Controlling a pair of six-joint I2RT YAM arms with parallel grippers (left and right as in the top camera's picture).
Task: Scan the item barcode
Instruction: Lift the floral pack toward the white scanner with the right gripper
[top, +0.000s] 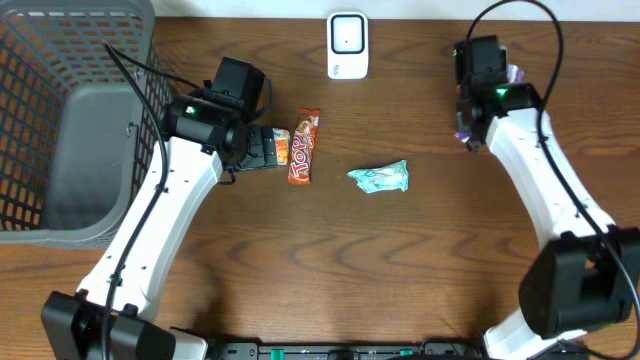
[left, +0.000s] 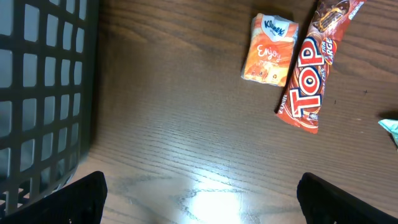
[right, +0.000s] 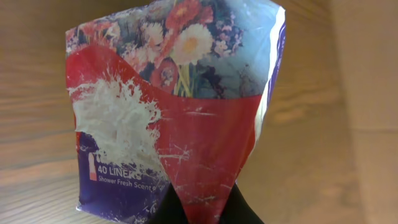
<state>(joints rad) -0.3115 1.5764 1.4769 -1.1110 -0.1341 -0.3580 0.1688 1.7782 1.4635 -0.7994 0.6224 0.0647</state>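
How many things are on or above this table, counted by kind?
Packaged goods: 4 (orange Kleenex tissue pack, red-orange TOP snack bar, crumpled teal foil packet, floral red-and-purple liner pack held in the right claw)
Dark grey plastic mesh basket: 1
White rectangular scanner device: 1
Total: 6

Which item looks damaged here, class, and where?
The flowered liner packet in the right gripper has a ragged white patch on its left side in the wrist view, where the printing looks scraped or torn away.
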